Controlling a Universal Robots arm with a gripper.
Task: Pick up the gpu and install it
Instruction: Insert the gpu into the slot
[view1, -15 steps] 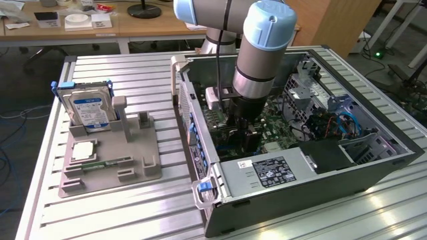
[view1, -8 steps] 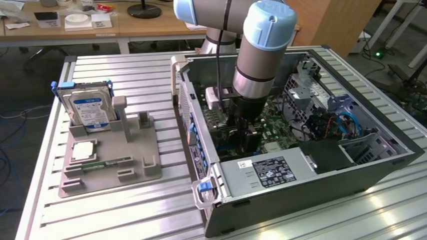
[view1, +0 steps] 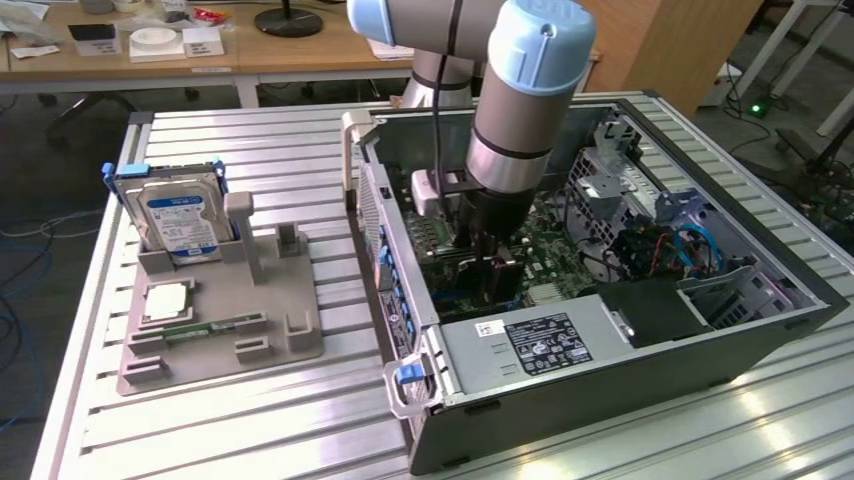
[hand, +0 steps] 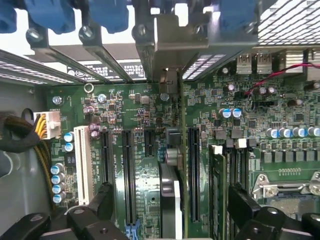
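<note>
The gpu (hand: 170, 192) stands on edge on the motherboard (hand: 125, 107), seen from above as a thin dark card with a green board edge. Its pale metal bracket (hand: 167, 45) sits at the case's rear slot openings. My gripper (hand: 172, 195) is open and straddles the card. One black finger (hand: 102, 197) and the other finger (hand: 242, 197) each stand well clear of the card's faces. In the exterior view my gripper (view1: 489, 275) reaches down into the open computer case (view1: 601, 390), over the motherboard.
On the exterior view's left, a grey fixture (view1: 220, 340) holds a silver hard drive (view1: 180, 215), a processor chip (view1: 167, 300) and a green memory stick (view1: 200, 328). Inside the case are the power supply (view1: 534, 345), empty expansion slots (hand: 127, 170), a memory module (hand: 217, 190) and yellow-black cables (hand: 20, 130).
</note>
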